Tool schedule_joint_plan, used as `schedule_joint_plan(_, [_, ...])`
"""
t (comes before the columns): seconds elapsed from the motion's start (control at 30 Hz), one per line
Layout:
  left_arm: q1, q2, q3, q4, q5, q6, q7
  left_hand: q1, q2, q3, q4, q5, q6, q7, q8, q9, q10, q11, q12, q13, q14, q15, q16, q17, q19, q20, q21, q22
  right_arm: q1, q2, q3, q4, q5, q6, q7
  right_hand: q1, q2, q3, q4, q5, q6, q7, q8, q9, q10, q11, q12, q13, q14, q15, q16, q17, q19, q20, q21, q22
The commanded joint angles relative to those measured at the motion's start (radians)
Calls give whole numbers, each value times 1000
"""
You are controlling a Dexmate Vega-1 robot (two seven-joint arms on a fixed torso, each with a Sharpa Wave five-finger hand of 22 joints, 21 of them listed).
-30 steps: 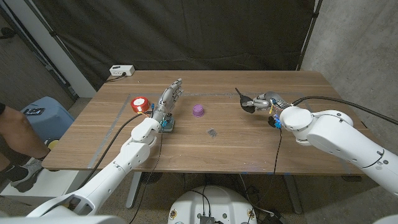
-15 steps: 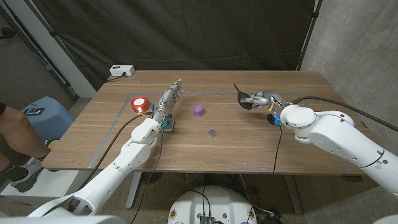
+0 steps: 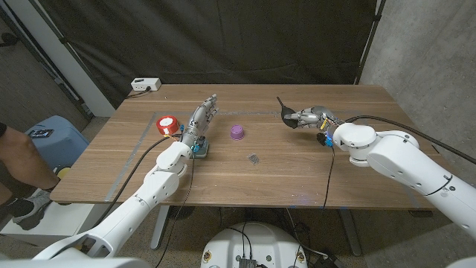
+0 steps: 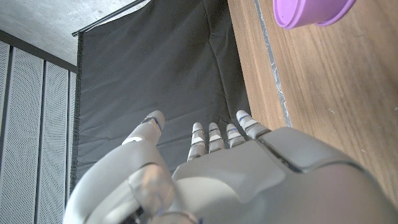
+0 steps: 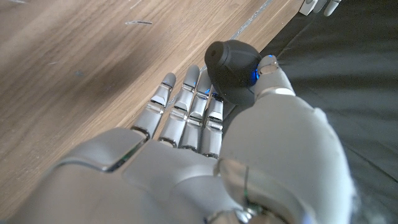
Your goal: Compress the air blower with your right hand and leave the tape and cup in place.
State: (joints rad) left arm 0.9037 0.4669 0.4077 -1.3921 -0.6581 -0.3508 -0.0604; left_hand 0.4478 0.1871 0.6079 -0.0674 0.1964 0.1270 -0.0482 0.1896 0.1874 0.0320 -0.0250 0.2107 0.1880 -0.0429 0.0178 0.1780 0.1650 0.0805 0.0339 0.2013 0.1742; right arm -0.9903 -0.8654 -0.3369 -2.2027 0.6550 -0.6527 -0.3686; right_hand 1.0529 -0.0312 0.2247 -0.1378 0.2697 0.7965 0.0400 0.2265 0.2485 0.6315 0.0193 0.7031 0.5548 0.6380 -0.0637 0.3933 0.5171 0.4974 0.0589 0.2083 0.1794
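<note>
My right hand (image 3: pixel 315 116) holds the black rubber air blower (image 3: pixel 289 117) over the table's right side, its thin nozzle pointing toward the back. Seen from the right wrist, the blower's bulb (image 5: pixel 232 70) sits pinched between the thumb and the stretched fingers (image 5: pixel 186 109) of that hand (image 5: pixel 205 149), well above the wood. The purple cup (image 3: pixel 237 132) stands near the table's middle, and also appears in the left wrist view (image 4: pixel 313 12). A red roll of tape (image 3: pixel 166 124) lies to the left. Between tape and cup my left hand (image 3: pixel 201 119) stands with straight fingers, holding nothing (image 4: pixel 217 168).
A white power strip (image 3: pixel 146 85) lies at the table's back left corner. A small dark speck (image 3: pixel 253 158) marks the wooden table (image 3: pixel 245 186) in front of the cup. A blue stool (image 3: pixel 52 134) and a person's leg (image 3: pixel 15 160) are beyond the left edge.
My right hand has carried the blower a little toward the back of the table and to the left, nozzle tip rising. Left hand, tape and cup have stayed put.
</note>
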Motion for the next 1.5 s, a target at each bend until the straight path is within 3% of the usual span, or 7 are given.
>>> schedule_joint_plan(0.03, [6,5,-1,-7,1,1,2,9,1,-2,4,4,19,7,9,3,11,0,2,6,1,2,0,3,8,-1,-2,2,8,13,2,69,45,92,59,-1,7,-1,0,-4,-5,8,-4,4,-1,6,4,3,-3,-45,0,4,-8,1,-3,2])
schedule_joint_plan(0.63, [14,8,4,-28,5,12,12,10,2,-3,6,4,58,24,20,5,14,1,3,6,4,3,1,3,19,-1,2,3,10,20,18,138,110,187,120,1,8,-3,-1,-8,-7,12,-7,4,-4,8,3,1,-1,-41,-3,7,-11,4,-3,2])
schedule_joint_plan(1.5, [22,3,1,-27,0,17,27,12,2,-2,7,5,81,31,22,7,17,3,3,6,12,4,2,3,23,3,3,4,102,68,-37,275,162,219,203,-13,9,-14,5,-15,-13,17,-13,4,-13,14,3,6,-8,-29,-3,19,-19,8,-3,2])
